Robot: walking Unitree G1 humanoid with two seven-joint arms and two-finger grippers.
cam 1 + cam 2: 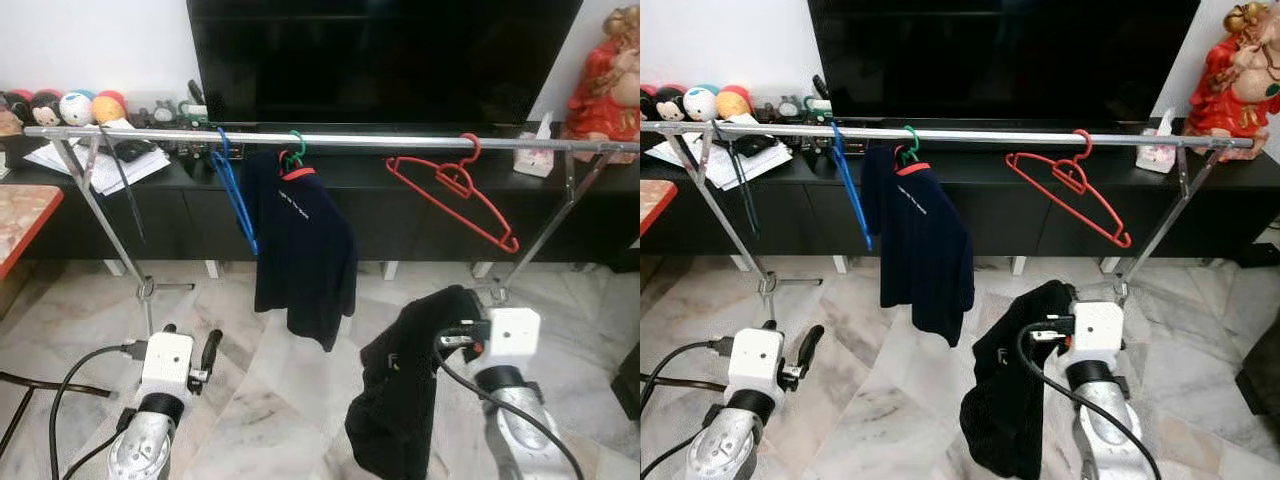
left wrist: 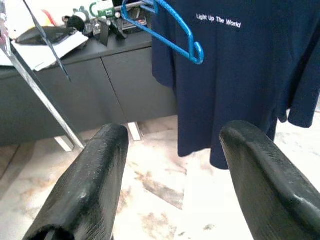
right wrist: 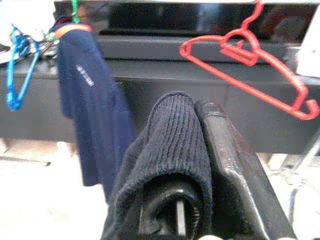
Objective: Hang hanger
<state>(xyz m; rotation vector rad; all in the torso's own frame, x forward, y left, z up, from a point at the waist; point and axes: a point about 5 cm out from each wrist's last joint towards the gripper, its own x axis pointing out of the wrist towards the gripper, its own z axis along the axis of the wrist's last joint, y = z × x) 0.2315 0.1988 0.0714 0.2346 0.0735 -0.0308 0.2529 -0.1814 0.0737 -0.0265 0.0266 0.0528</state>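
We note the right hand (image 1: pixel 450 315) is wrapped in a black garment (image 1: pixel 405 395), its fingers pinched on the fabric and mostly hidden. The red hanger (image 1: pixel 455 190) hangs by its hook on the rail (image 1: pixel 380 141), long axis tilted down toward the right. The left hand (image 2: pixel 172 175) gapes wide, holding nothing, facing the navy shirt (image 1: pixel 300 245) beside a blue hanger (image 1: pixel 235 195).

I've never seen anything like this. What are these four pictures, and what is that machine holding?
A humanoid robot stands before a silver clothes rail. The two wide pictures come from cameras in its head; the two close ones look along each wrist's black fingers. On the rail hang a blue plastic hanger, a navy T-shirt on a green hanger, and an empty red plastic hanger. The right gripper is clamped on a black knitted garment. The left gripper is open and empty.
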